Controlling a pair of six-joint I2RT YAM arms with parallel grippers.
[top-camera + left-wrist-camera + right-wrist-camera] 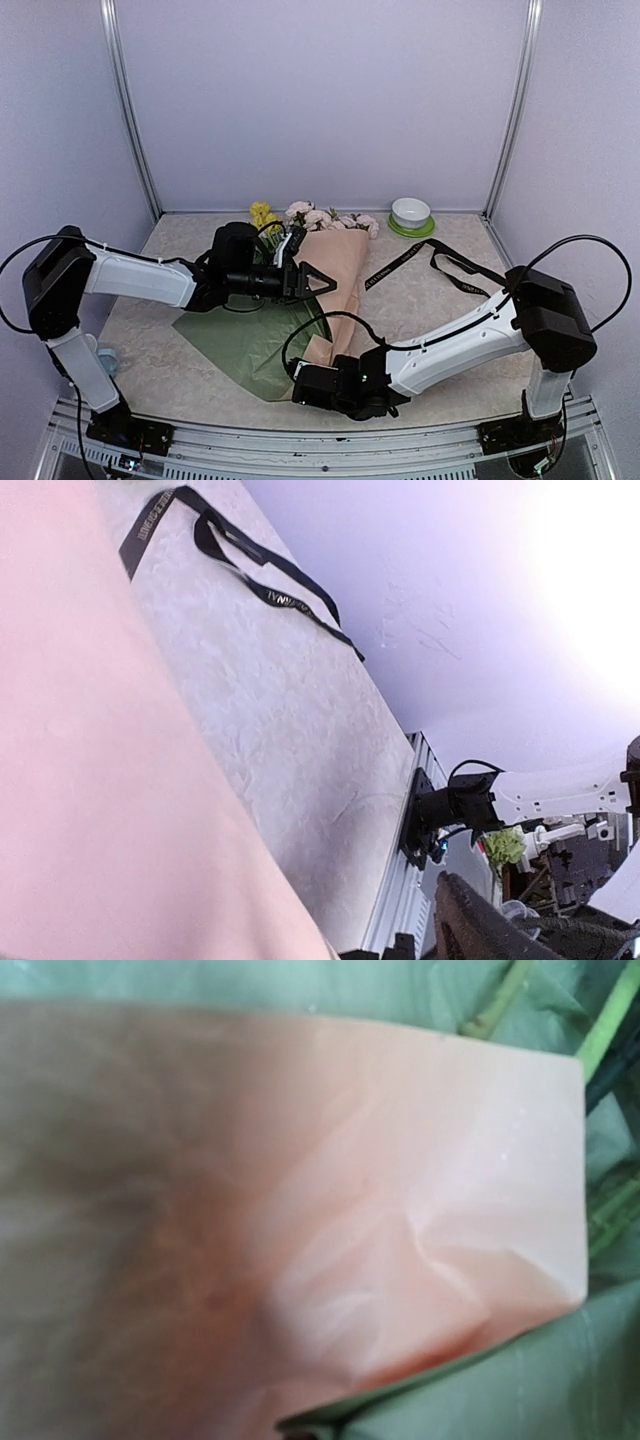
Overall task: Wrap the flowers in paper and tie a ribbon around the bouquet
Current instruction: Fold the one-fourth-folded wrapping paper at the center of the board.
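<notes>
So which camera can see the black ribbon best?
The top external view: the whole ribbon shows, lying loose on the table right of the bouquet. The left wrist view also catches it, closer but tilted, near the picture's top edge. The right wrist view shows only paper and some green stems, no ribbon.

Paper sheets: two, peach sheet (pixel 335 270), green sheet (pixel 250 345)
Ribbon (pixel 440 265): one
Flower bunch (pixel 325 217): one
Bowl (pixel 411 211): one
Saucer (pixel 411 231): one
Robot arms: two, left arm (pixel 140 275), right arm (pixel 460 340)
</notes>
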